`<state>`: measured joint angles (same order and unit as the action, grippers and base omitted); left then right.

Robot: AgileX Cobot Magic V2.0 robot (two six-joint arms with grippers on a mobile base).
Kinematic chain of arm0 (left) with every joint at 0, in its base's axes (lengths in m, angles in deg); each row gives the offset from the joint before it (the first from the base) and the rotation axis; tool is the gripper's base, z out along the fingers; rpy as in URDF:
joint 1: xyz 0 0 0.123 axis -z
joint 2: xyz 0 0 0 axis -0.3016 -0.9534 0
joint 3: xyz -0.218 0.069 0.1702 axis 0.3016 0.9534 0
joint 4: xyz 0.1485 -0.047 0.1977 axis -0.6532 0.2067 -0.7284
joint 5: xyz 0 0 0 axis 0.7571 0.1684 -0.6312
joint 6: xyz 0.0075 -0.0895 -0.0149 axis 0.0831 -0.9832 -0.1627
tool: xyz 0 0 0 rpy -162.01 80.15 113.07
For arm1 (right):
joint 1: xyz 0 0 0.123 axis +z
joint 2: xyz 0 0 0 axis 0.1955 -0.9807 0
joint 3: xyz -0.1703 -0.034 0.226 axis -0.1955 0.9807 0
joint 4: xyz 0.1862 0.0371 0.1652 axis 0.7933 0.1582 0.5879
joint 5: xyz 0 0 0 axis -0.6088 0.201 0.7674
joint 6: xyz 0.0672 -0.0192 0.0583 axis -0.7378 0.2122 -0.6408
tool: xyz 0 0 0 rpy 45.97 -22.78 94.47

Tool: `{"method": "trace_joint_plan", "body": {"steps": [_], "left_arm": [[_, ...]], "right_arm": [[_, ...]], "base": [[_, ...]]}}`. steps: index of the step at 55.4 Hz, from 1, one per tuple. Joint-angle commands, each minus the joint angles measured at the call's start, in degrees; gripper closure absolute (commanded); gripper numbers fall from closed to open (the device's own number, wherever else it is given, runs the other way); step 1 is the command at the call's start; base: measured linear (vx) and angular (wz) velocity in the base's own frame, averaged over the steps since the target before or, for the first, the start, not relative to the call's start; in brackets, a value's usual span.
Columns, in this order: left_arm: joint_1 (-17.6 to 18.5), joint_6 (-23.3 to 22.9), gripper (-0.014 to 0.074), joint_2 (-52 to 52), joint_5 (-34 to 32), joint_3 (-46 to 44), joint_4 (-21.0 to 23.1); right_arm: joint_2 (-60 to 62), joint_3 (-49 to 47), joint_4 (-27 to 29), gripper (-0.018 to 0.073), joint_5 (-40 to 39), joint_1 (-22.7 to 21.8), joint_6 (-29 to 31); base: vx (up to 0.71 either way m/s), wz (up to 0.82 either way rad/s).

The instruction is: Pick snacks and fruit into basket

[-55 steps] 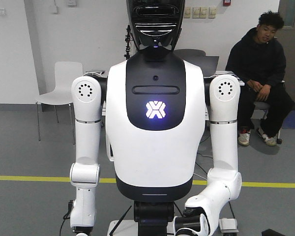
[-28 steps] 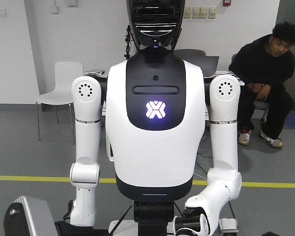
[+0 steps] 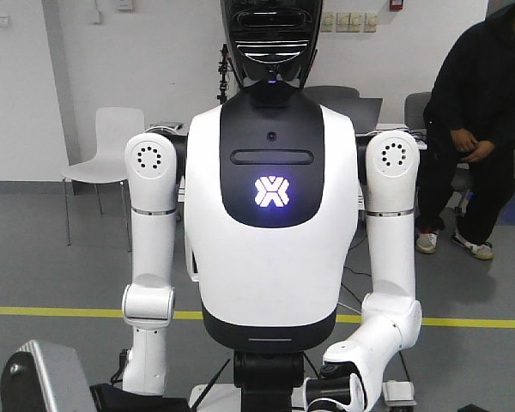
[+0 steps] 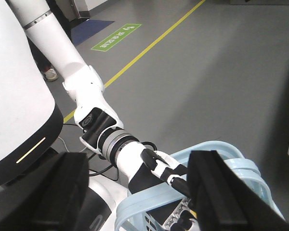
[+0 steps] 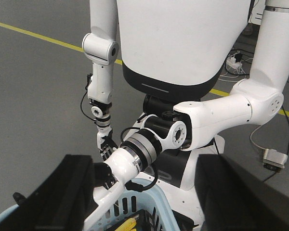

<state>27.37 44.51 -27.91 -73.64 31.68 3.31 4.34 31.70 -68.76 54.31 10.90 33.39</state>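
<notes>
Both claws spread wide — left claw, right claw — over basket.

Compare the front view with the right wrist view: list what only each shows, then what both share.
Only the front view: the humanoid's head, a glowing chest logo, a white chair, and a person in black at the wall.
Only the right wrist view: a light-blue basket, the humanoid's hand at its rim, and a power strip on the floor.
Both: the humanoid's white torso, both its arms, the grey floor and its yellow line.
</notes>
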Motion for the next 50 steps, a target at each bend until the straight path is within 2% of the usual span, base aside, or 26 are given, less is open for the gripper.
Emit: {"method": "trace_joint_plan", "body": {"steps": [1,6,12,13,18,21,24,28,30,32,37,50], "left_arm": [[0.20,-0.49,0.0076,1.02,-1.53,-1.39,1.22],[0.20,-1.83,0.0119,1.09,-1.59,-1.39,0.89],[0.20,-8.13,0.0296,1.49,-2.20,-1.39,-5.18],[0.20,-12.62,0.0412,2.24,-2.53,-1.33,-9.08],[0.20,-21.05,0.0609,3.96,-2.92,-0.84,-16.82],[0.20,-26.87,0.0608,5.35,-4.33,0.21,-23.71],[0.20,-36.07,0.0608,7.39,-6.78,1.77,-31.40],[-0.29,-50.92,0.0608,11.04,-11.34,5.05,-43.43],[-1.06,-56.44,0.0608,12.92,-12.85,6.71,-48.44],[-2.50,-61.23,0.0608,15.29,-13.92,8.75,-53.11],[-7.45,-69.11,0.0607,21.28,-13.11,13.18,-58.72],[-26.64,-69.32,0.0607,38.13,-8.88,21.99,-60.49]], "right_arm": [[0.15,-1.92,-0.24,0.0058,-4.23,-0.27,0.42],[0.15,-1.92,-0.24,0.0058,-4.23,-0.27,0.42],[0.15,-1.92,-0.24,0.0058,-4.23,-0.27,0.42],[0.15,-1.92,-0.24,0.0058,-4.23,-0.27,0.42],[0.15,-1.92,-0.24,0.0058,-4.23,-0.27,0.42],[0.15,-1.92,-0.24,0.0058,-4.23,-0.27,0.42],[0.15,-1.92,-0.24,0.0058,-4.23,-0.27,0.42],[0.15,-1.92,-0.24,0.0058,-4.23,-0.27,0.47],[0.15,-1.92,-0.24,0.0058,-4.23,-0.27,0.47],[0.15,-1.92,-0.24,0.0058,-4.23,-0.27,0.47],[0.15,-1.92,-0.24,0.0058,-4.23,-0.27,0.47],[0.15,-1.92,-0.24,0.0058,-4.23,-0.27,0.47]], "base": [[0.00,0.00],[0.00,0.00],[0.00,0.00],[0.00,0.00],[0.00,0.00],[0.00,0.00],[0.00,0.00],[0.00,0.00],[0.00,0.00],[0.00,0.00],[0.00,0.00],[0.00,0.00]]}}
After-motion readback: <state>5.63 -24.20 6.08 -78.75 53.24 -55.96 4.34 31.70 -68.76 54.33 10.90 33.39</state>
